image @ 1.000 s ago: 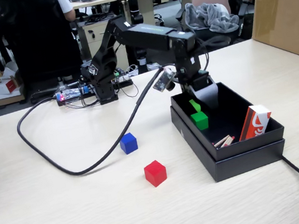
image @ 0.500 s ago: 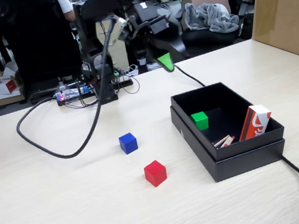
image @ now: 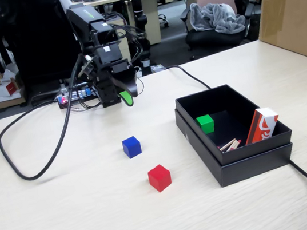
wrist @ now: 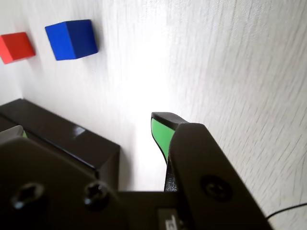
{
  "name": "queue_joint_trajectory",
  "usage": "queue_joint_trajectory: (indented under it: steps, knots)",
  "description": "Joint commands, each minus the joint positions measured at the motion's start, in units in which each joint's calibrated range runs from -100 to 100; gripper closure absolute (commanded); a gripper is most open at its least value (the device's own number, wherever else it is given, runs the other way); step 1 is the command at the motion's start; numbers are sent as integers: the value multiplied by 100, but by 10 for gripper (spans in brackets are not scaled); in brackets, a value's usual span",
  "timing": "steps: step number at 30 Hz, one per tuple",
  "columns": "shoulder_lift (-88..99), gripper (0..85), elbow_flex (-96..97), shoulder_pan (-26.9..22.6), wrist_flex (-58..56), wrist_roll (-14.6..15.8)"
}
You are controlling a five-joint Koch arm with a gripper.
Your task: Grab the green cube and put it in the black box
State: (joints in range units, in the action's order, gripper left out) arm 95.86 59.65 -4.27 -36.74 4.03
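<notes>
The green cube (image: 205, 123) lies inside the black box (image: 238, 160), near the box's left wall, with nothing touching it. My gripper (image: 127, 95) hangs by the arm's base at the back of the table, well left of the box, pointing down. In the wrist view the gripper (wrist: 91, 130) is open and holds nothing. One green-padded fingertip (wrist: 162, 134) shows on the right, and a corner of the black box (wrist: 62, 139) shows in the gap. The green cube is hidden in the wrist view.
A blue cube (image: 131, 146) and a red cube (image: 159, 177) sit on the table left of the box; the wrist view shows the blue cube (wrist: 72, 39) and red cube (wrist: 17, 47). A red-white packet (image: 261, 125) leans in the box. A black cable (image: 45, 163) loops at left. A brown carton (image: 293, 7) stands at back right.
The arm rose from over the box, swung left and folded down by its base. The green cube stayed in the box.
</notes>
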Motion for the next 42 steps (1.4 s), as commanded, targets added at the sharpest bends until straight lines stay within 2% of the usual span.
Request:
queue_joint_trajectory:
  steps: [1, 4, 8, 16, 42]
  knots:
    - [345, 339, 299, 117, 663, -20]
    - [380, 338, 1360, 317, 1544, -98]
    - [380, 337, 2448, 518, 2780, -420]
    - [380, 337, 3600, 606, 3860, -611]
    - [357, 352, 3736, 537, 3817, -664]
